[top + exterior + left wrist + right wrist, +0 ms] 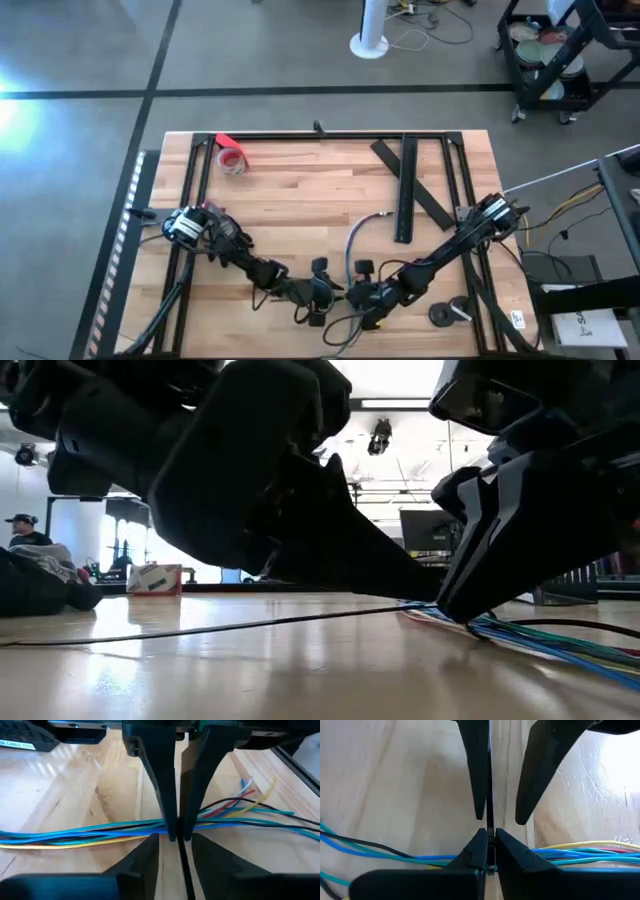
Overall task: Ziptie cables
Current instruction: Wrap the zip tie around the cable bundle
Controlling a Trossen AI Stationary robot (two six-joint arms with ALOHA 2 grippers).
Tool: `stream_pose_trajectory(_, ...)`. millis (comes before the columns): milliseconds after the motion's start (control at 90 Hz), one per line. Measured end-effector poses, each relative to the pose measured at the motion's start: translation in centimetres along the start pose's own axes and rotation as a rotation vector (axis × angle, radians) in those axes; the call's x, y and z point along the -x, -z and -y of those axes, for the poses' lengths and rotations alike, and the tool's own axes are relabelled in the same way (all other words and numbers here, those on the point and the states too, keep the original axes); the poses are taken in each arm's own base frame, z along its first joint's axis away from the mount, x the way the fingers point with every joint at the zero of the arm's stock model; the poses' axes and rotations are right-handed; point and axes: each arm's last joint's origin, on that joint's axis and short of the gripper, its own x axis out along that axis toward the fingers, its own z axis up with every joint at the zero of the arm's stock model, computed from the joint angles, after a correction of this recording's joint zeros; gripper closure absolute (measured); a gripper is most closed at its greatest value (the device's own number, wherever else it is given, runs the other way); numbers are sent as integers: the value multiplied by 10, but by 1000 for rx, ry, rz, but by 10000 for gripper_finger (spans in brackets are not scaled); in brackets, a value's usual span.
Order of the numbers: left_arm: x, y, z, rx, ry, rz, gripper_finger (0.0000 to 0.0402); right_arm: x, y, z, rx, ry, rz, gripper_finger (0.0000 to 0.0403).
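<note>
The cables [350, 255], a loose bundle of blue, green, yellow and dark wires, lie on the wooden table near its front centre. They also show in the left wrist view [90, 832] and the right wrist view [580, 852]. The ziptie [184, 865], a very thin dark strip, crosses the cables. Its long part lies on the table [200, 628]. My right gripper [490, 831] is shut on the ziptie right at the cables. My left gripper [176, 836] faces it tip to tip, open, one finger on either side of the ziptie [490, 780]. My right gripper pinches the ziptie [490, 822] between its two fingertips, just over the cables. It comes in low, slanting from the table's right side, and the strip runs on straight ahead of the fingers. The rest of the strip lies on the table.
A red tape roll [232, 158] sits at the far left. Wide flat black strips [405, 190] lie at the far right, and small dark round parts [450, 312] near the front right. Black frame rails [330, 136] border the table.
</note>
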Motion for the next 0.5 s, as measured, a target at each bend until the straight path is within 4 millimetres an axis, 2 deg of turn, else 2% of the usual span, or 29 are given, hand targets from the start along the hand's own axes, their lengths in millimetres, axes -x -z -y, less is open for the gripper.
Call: stream_pose_trajectory(500, -5, 9, 0, -22, -22, -39, 309, 0, 1, 2, -13, 9, -14, 395)
